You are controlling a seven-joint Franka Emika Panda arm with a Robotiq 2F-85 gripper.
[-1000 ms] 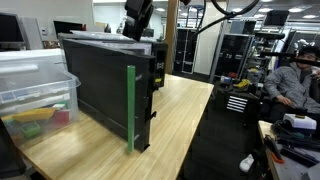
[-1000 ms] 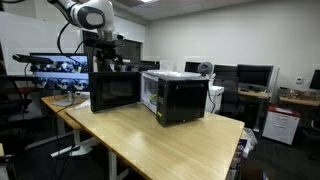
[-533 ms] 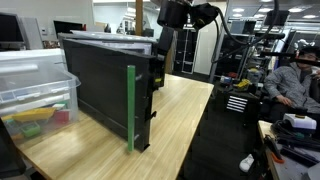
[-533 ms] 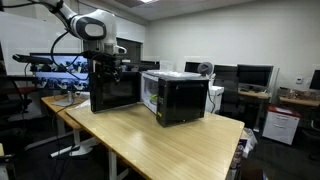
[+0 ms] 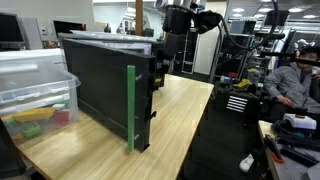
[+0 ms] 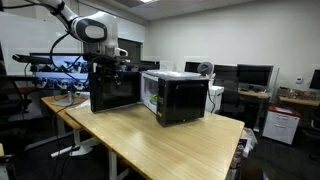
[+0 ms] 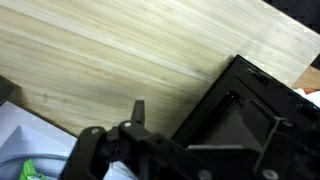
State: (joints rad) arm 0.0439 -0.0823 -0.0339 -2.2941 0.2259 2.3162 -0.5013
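Note:
A black microwave (image 5: pixel 105 85) stands on the wooden table (image 5: pixel 185 120), with a green strip (image 5: pixel 130 108) down its near corner. In an exterior view its open door stands to its left. My gripper (image 5: pixel 170 42) hangs open at the inner side of the black microwave's open door and holds nothing; it shows too in an exterior view (image 6: pixel 106 66). In the wrist view the gripper (image 7: pixel 203 128) looks down past one dark finger (image 7: pixel 138 108) onto the inner side of the microwave's open door (image 7: pixel 250 115) and the bare table (image 7: pixel 120 50).
A clear plastic bin (image 5: pixel 35 90) with coloured items sits beside the microwave; its corner shows in the wrist view (image 7: pixel 30 150). A seated person (image 5: pixel 295 80) is off the table's side. Desks, monitors (image 6: pixel 255 75) and racks fill the room behind.
The arm has swung towards the inner side of the microwave's open door and lowered a little. The jaws stay open and the microwave has not moved.

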